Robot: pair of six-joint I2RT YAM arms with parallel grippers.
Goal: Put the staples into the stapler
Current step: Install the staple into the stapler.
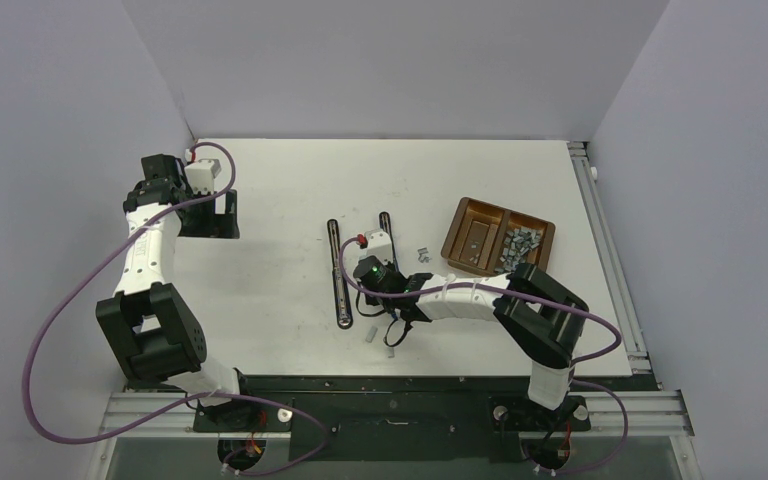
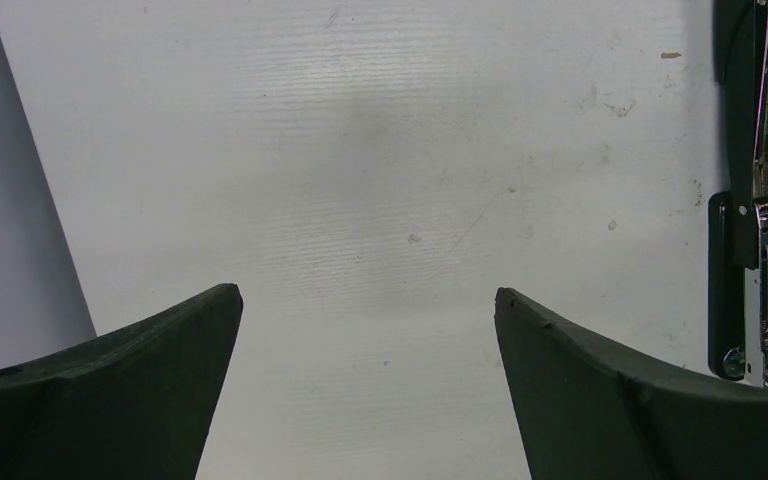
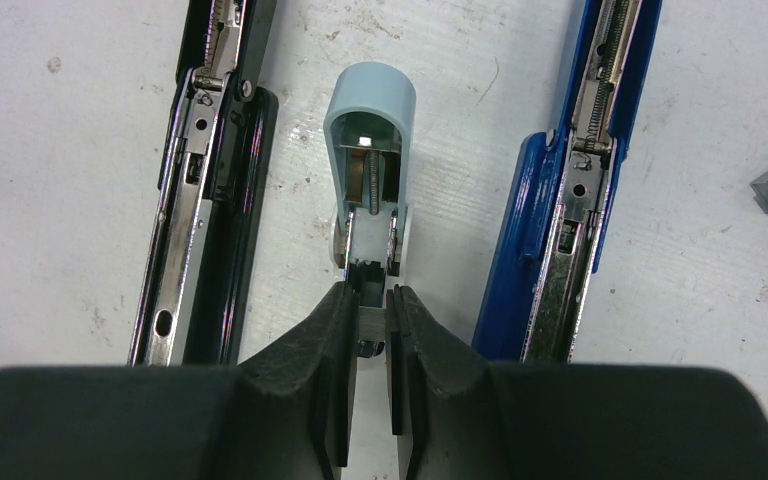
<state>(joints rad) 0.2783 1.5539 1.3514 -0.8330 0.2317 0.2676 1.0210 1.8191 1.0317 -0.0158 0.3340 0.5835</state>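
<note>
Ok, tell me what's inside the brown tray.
The brown tray holds a heap of staples in its right compartment and a few loose strips in its left. The heap covers that compartment's floor, and the right arm overlaps the tray's near edge.

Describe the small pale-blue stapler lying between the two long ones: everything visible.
The small stapler has a pale blue-grey plastic shell with a rounded far end, open side up, a metal rod and channel showing inside. It lies on the white table between the opened black stapler and the opened blue stapler, touching neither. The right gripper, nearly shut, meets its near end; what, if anything, it pinches cannot be told.
</note>
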